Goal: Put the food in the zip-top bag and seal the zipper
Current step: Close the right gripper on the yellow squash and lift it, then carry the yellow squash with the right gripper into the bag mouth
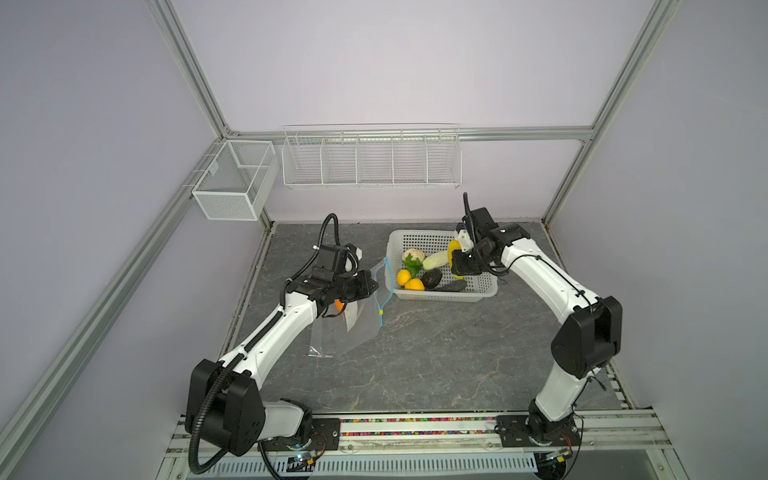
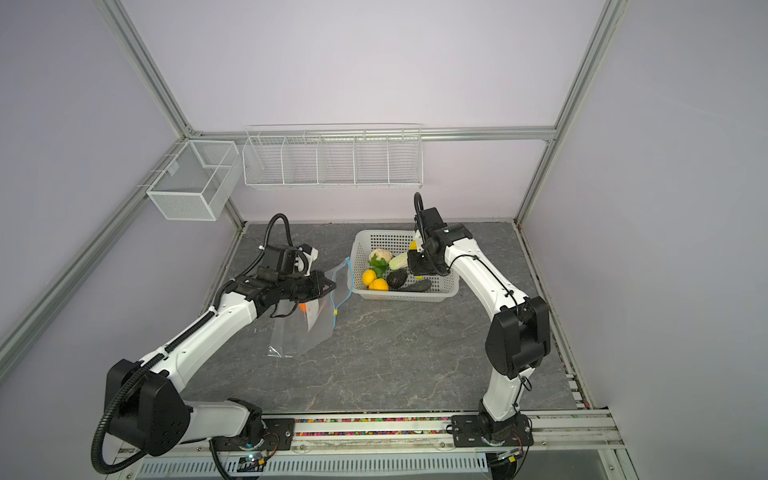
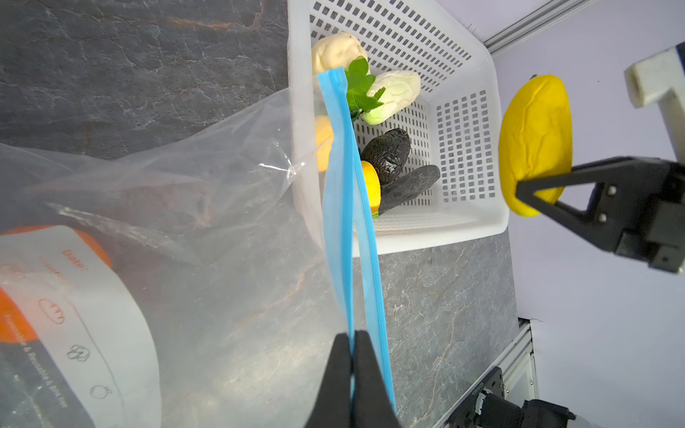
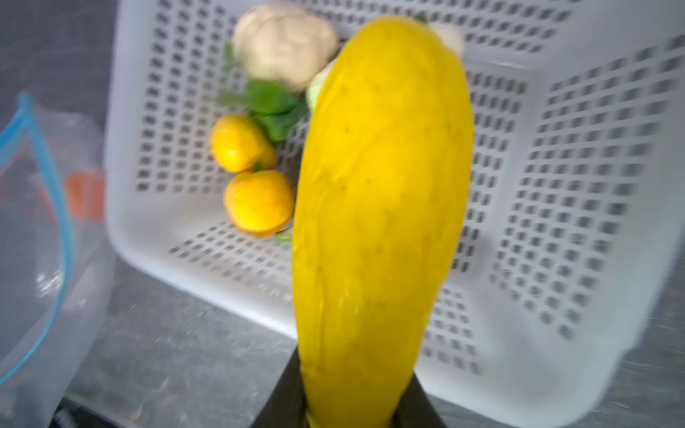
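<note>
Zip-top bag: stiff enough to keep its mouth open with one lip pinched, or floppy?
Likely floppy: the zip-top bag has film that creases and sags from the left gripper, which is shut on one strip of the zipper. The free strip hangs unsupported, so the mouth may collapse if nudged. Nothing inside seems to weigh the bottom down.

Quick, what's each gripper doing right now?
Left gripper: shut on the zipper of the zip-top bag.
Right gripper: shut on the long yellow vegetable.

Two lemons (image 1: pixel 404 277), one bag (image 1: pixel 349 332), one basket (image 1: pixel 440 296)
</note>
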